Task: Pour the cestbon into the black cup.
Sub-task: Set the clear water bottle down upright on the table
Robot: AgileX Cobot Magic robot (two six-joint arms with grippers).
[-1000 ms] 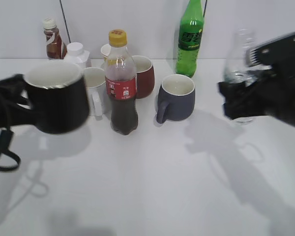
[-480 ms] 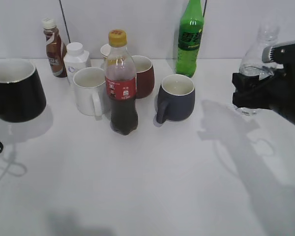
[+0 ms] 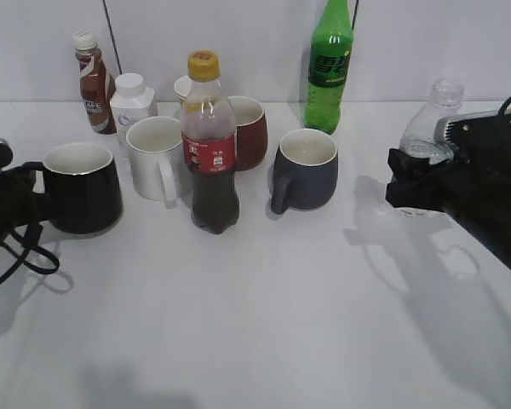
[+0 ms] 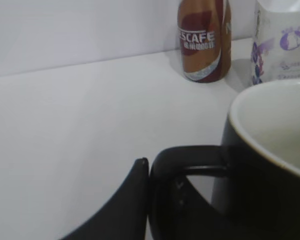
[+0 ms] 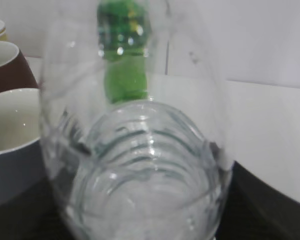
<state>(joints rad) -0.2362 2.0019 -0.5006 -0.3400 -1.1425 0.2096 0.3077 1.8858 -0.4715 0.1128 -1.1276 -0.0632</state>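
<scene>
The black cup stands on the white table at the left, upright, its white inside showing. My left gripper is shut on its loop handle. In the left wrist view one dark finger presses against the handle of the cup. My right gripper is shut on the cestbon, a clear capless bottle held about upright at the right; its label is hidden. The bottle fills the right wrist view, with the right gripper around its ribbed body.
Between the two grippers stand a yellow-capped cola bottle, a white mug, a dark red mug and a grey-blue mug. A green soda bottle, a Nescafe bottle and a white bottle stand by the back wall.
The black cup was raised near the camera, swung to the far left, and now sits lower on the table, back to the right. The bottle shifted right, then slightly down and left.
</scene>
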